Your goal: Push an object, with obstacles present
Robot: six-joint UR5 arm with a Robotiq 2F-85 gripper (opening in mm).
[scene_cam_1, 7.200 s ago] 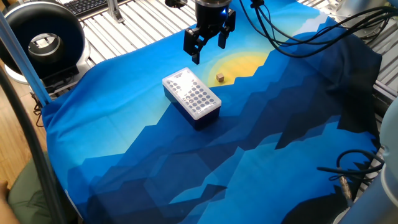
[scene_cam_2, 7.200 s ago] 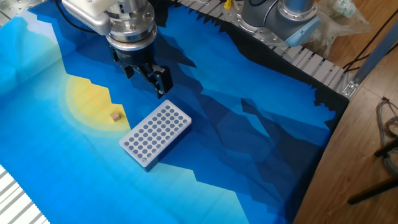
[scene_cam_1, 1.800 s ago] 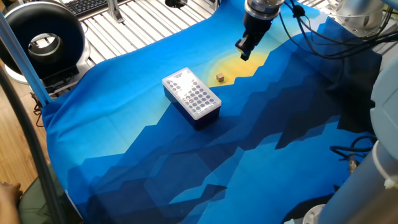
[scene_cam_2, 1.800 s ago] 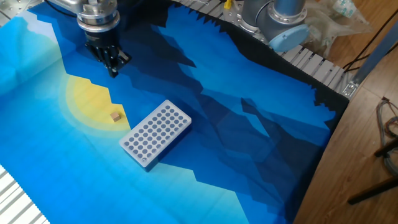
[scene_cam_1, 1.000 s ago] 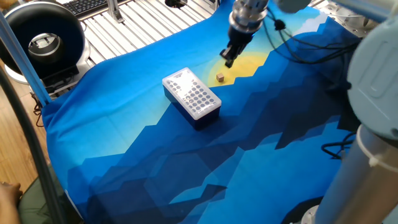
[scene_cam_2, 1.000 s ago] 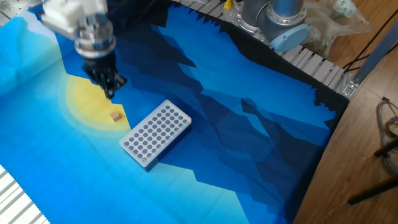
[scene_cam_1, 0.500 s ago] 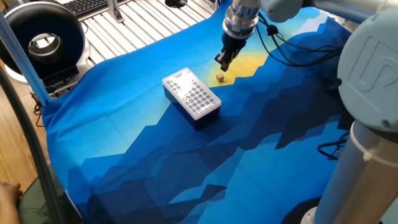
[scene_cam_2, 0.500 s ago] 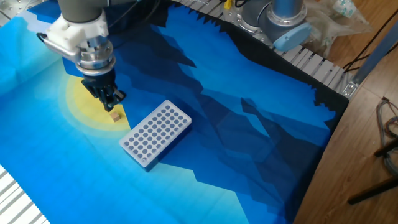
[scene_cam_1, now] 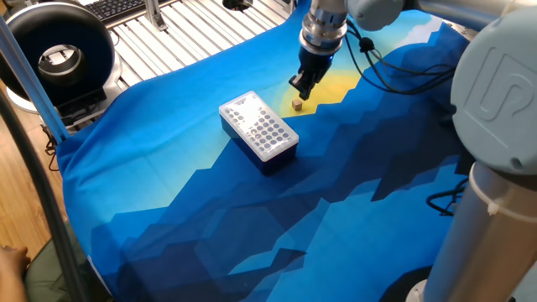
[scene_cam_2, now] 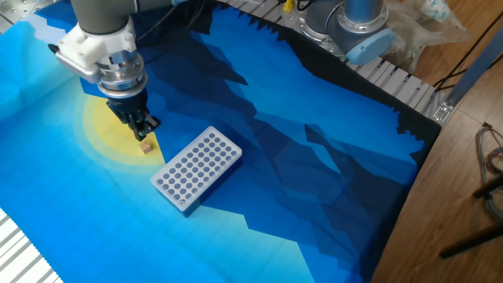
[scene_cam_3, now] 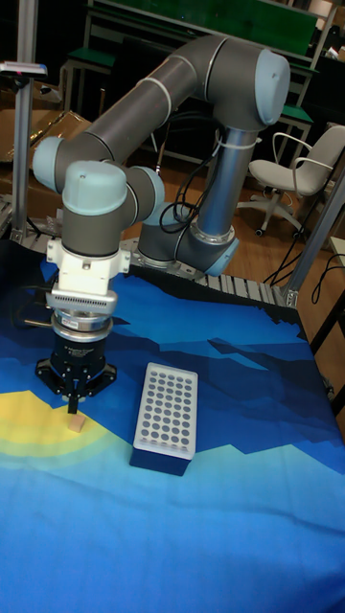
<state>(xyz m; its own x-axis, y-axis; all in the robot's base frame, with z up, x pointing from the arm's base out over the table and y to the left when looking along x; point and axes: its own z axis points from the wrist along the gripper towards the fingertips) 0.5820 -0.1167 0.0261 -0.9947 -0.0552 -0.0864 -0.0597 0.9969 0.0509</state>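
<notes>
The object is a tiny tan wooden cube [scene_cam_1: 297, 105] [scene_cam_2: 146, 147] [scene_cam_3: 75, 422] on the yellow patch of the blue cloth. My gripper [scene_cam_1: 299, 88] [scene_cam_2: 144, 132] [scene_cam_3: 72, 406] hangs shut, fingertips pressed together, right behind the cube and almost touching it, low over the cloth. The obstacle, a rectangular box [scene_cam_1: 258, 127] [scene_cam_2: 196, 169] [scene_cam_3: 165, 418] with dark blue sides and a white holed top, lies a short way from the cube, on the side away from the gripper.
The blue cloth [scene_cam_1: 252, 210] covers the table, with slatted metal table edges [scene_cam_1: 168, 33] beyond it. A black round device [scene_cam_1: 57, 54] stands at the far left. Cables [scene_cam_1: 394, 59] trail behind the arm. The arm's base [scene_cam_2: 354, 23] stands at the cloth's far edge.
The gripper has travelled from above the box's far side over to the yellow patch, shut its fingers and come down behind the cube. In the last half second it edged slightly closer. The cube and box have not moved.
</notes>
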